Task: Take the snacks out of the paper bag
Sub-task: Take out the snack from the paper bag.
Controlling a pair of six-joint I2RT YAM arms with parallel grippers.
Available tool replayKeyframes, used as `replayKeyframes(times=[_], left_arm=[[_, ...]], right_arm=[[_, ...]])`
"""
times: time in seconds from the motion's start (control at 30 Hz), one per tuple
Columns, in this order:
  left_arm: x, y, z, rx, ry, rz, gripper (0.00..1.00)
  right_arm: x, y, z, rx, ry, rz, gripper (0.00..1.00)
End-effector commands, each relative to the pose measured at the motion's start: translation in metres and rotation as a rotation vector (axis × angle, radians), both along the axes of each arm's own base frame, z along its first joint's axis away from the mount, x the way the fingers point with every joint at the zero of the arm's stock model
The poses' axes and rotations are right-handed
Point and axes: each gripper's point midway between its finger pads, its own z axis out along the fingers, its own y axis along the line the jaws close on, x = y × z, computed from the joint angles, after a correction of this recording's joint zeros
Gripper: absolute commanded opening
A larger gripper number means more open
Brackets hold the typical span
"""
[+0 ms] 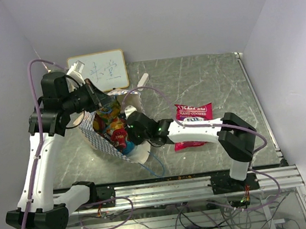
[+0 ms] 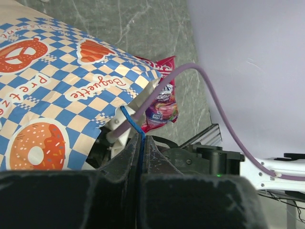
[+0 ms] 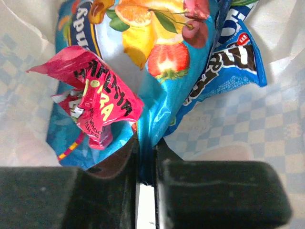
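The paper bag (image 1: 96,138) lies left of centre with its mouth facing right; its checked side (image 2: 57,95) takes up the upper left of the left wrist view. My left gripper (image 1: 103,101) (image 2: 139,143) is shut on the bag's thin blue cord handle (image 2: 135,125). Inside the bag, my right gripper (image 1: 128,129) (image 3: 147,148) is shut on the edge of a shiny blue fruit-printed snack packet (image 3: 157,71). A small crumpled red packet (image 3: 95,95) and a darker blue packet (image 3: 233,62) lie against it. A large pink-red packet (image 1: 195,122) (image 2: 162,102) lies on the table outside the bag.
A white framed writing board (image 1: 98,70) leans at the back left. A small white oblong block (image 1: 143,80) lies behind the bag. The right arm (image 1: 199,131) stretches across the pink-red packet. A metal rail (image 1: 178,186) runs along the near table edge.
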Motion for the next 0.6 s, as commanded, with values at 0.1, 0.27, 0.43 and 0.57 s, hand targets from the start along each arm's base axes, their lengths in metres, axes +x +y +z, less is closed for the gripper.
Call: replayKeyframes(times=[0.1,0.27,0.43,0.57], left_arm=[[0.002,0.012,0.014,0.087,-0.058,0.045,0.07],[0.006,0.021,0.017,0.135,-0.072,0.079,0.07],[0.009,0.026,0.019,0.152,-0.078,0.110,0.07],[0.012,0.024,0.018,0.130,-0.068,0.121,0.07]], right_arm=[[0.010,0.001,0.083,0.117,-0.117,-0.008,0.00],[0.016,-0.009,0.125,0.153,-0.184,-0.043,0.00],[0.017,-0.018,0.166,0.222,-0.253,-0.054,0.00],[0.019,-0.016,0.199,0.298,-0.293,-0.059,0.00]])
